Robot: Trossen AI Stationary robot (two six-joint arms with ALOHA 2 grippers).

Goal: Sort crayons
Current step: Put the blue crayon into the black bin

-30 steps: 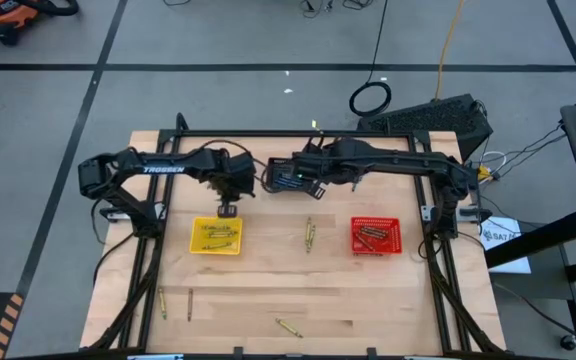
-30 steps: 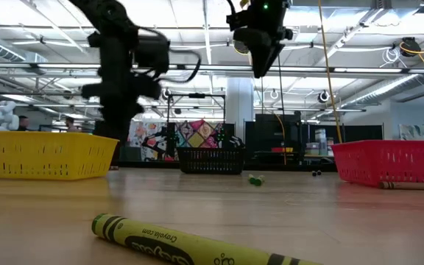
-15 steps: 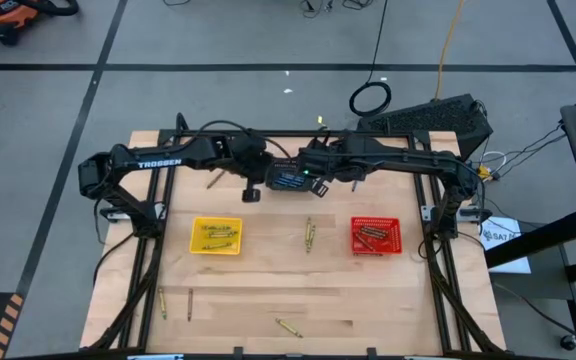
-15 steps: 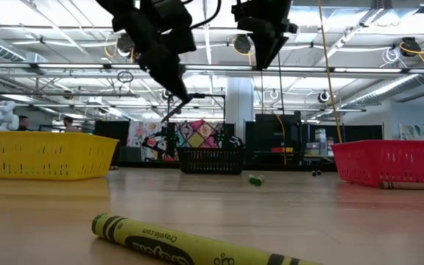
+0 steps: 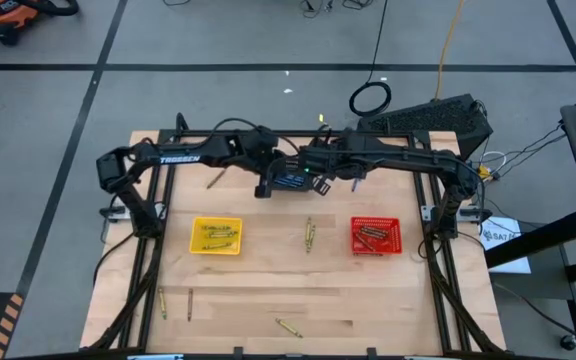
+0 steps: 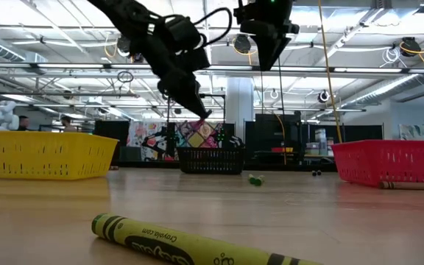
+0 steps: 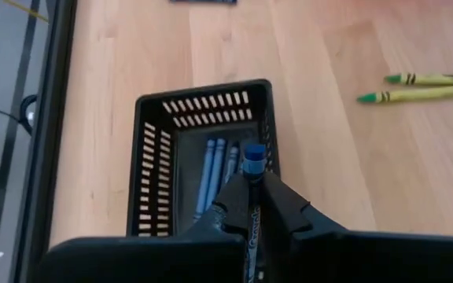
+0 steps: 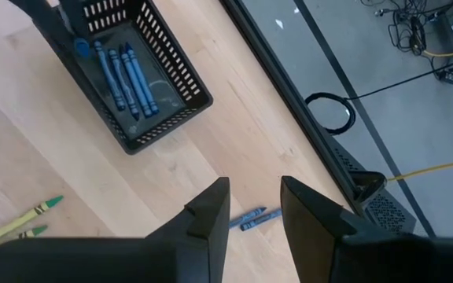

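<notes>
Left wrist view: the left end effector (image 7: 252, 200) is clenched on 1 blue crayon (image 7: 252, 157), its long axis pointing down at the black basket (image 7: 152, 130) directly beneath, where about 3 blue crayons (image 7: 215, 161) lie. Farther off, the right end effector (image 8: 254, 206) hovers released; two stray blue crayons lie on the table (image 8: 22, 157) below it.

"TROSSEN" on the left arm (image 5: 183, 158); "Crayola" on the yellow-green crayon (image 6: 190, 244).

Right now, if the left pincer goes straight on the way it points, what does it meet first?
Probably the black basket: the left pincer, shut on a blue crayon, points into it, toward the blue crayons inside. Depth is unclear.
</notes>
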